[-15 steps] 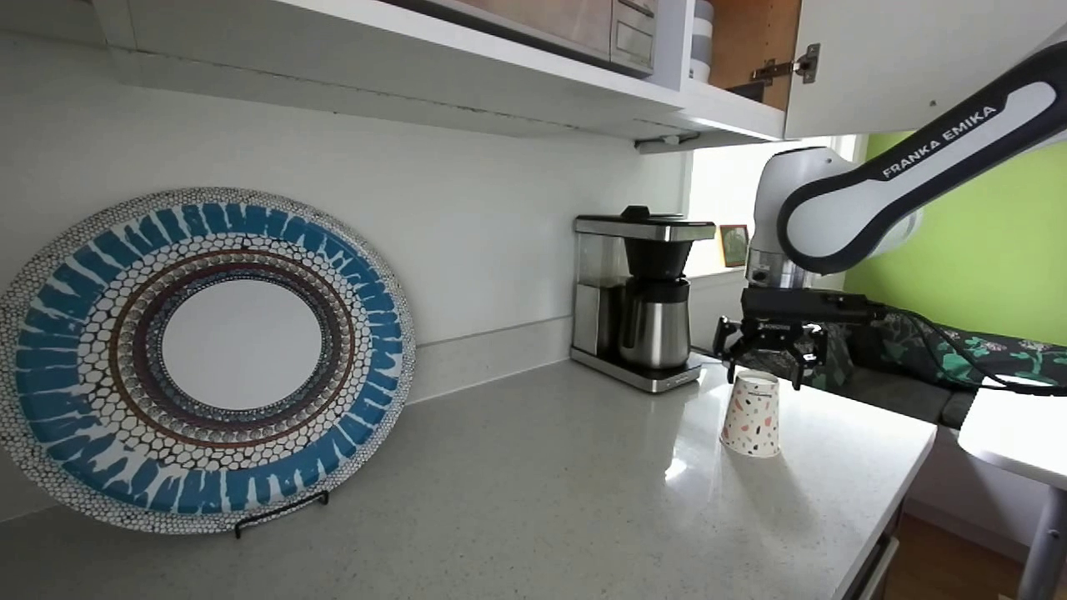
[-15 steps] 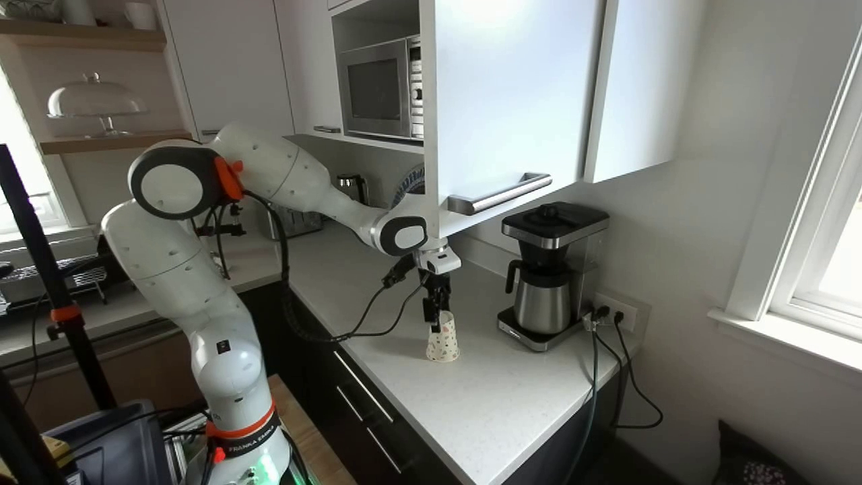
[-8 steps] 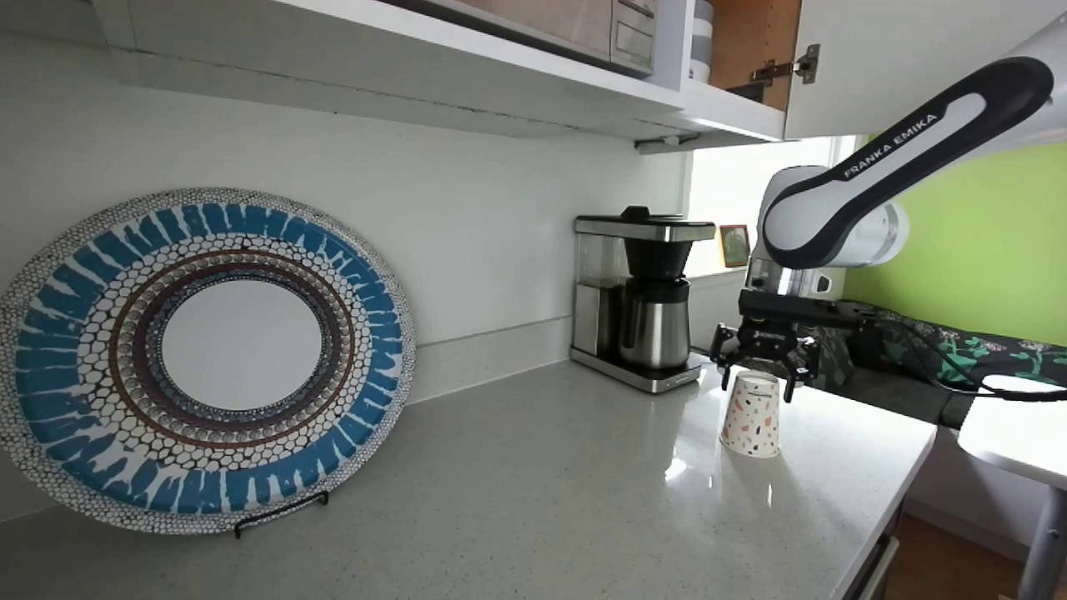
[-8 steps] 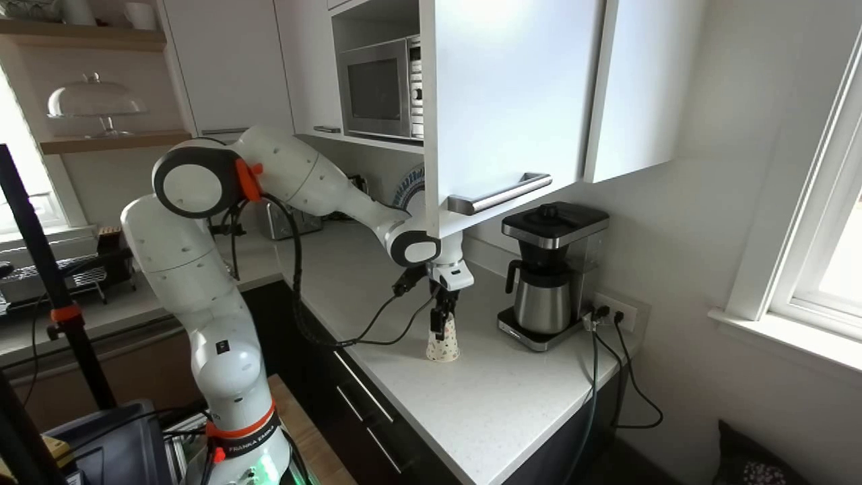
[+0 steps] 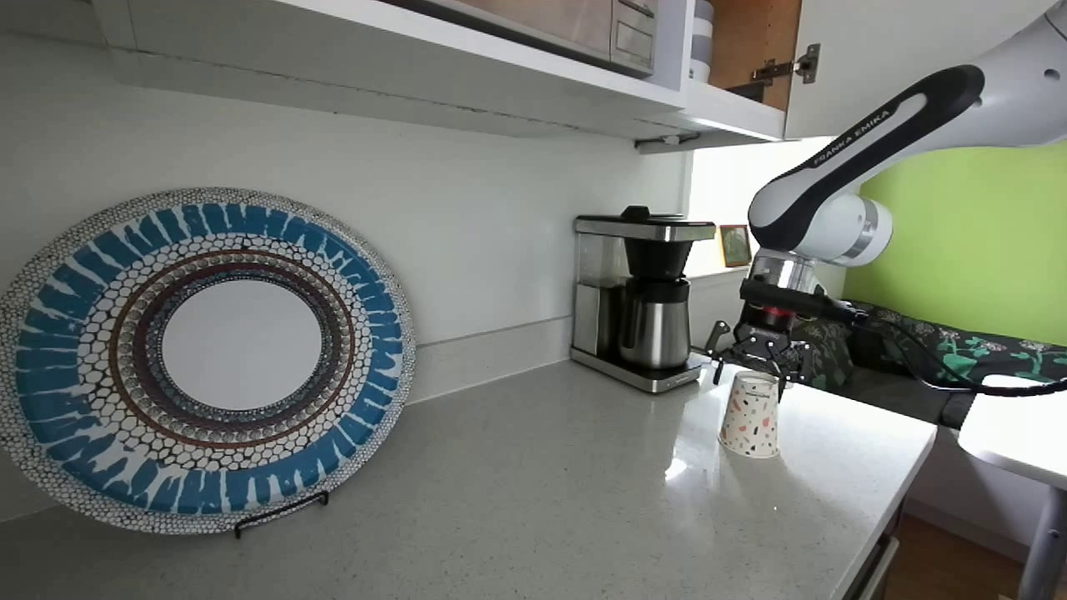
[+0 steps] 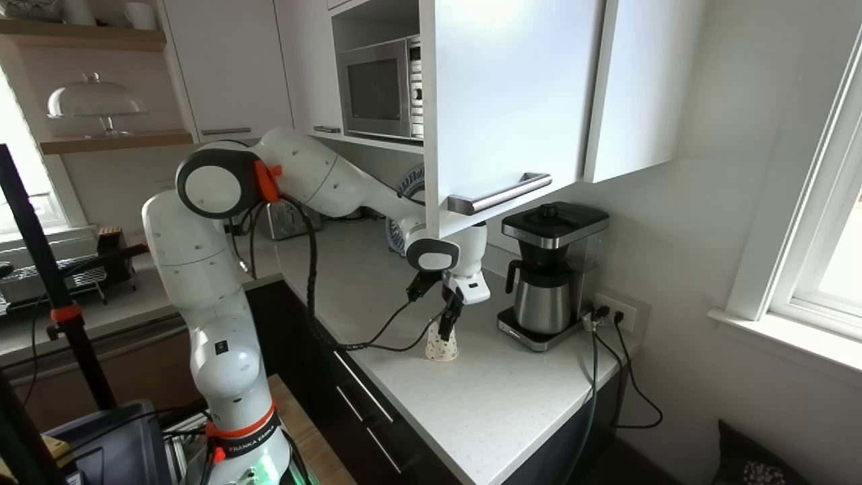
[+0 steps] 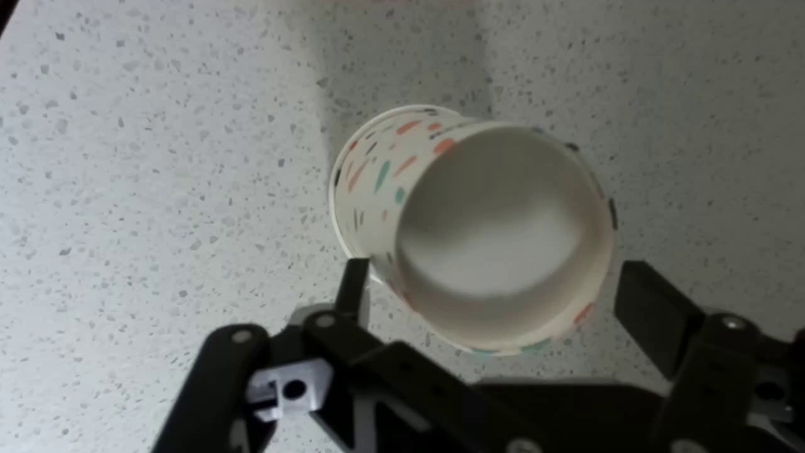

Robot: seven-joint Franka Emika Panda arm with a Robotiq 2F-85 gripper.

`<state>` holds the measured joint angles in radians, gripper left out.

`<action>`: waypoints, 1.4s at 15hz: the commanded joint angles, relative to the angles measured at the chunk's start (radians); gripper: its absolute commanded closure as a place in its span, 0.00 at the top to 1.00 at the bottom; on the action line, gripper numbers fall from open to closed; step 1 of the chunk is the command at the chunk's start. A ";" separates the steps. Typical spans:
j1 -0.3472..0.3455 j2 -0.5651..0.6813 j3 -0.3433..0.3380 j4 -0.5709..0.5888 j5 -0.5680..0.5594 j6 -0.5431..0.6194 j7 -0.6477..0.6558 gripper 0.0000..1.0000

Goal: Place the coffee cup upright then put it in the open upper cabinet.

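The coffee cup (image 5: 750, 423) stands upside down on the counter, narrow closed end up. It is white with coloured flecks and also shows in an exterior view (image 6: 442, 349) and the wrist view (image 7: 377, 179). My gripper (image 5: 749, 382) is open and tilted, its fingers on either side of the cup's upper part. In the wrist view my gripper (image 7: 495, 267) has its left finger close against the cup's side, contact unclear; the right finger is apart from it. The open upper cabinet (image 5: 738, 112) is above, its door (image 6: 515, 101) swung out; its inside is mostly hidden.
A coffee maker (image 5: 638, 300) stands on the counter (image 5: 533, 500) near the cup. A large blue patterned plate (image 5: 242, 342) leans on the wall. The cabinet door hangs close to my arm (image 6: 343, 182). A microwave (image 6: 377, 87) sits in the upper shelf. The counter's edge is nearby.
My arm has reached further out and my gripper has tilted and come slightly lower around the cup's top. The cup has shifted very slightly. The fingers stay apart.
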<state>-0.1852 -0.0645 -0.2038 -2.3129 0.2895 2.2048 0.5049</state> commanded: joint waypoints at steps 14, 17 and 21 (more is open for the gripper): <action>-0.054 0.150 -0.039 0.232 0.116 -0.427 -0.088 0.45; -0.047 0.131 -0.035 0.242 0.091 -0.452 -0.071 0.38; -0.010 0.058 -0.008 0.231 -0.035 -0.421 0.008 0.38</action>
<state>-0.2232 0.0532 -0.2317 -2.0695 0.3491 1.7797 0.4420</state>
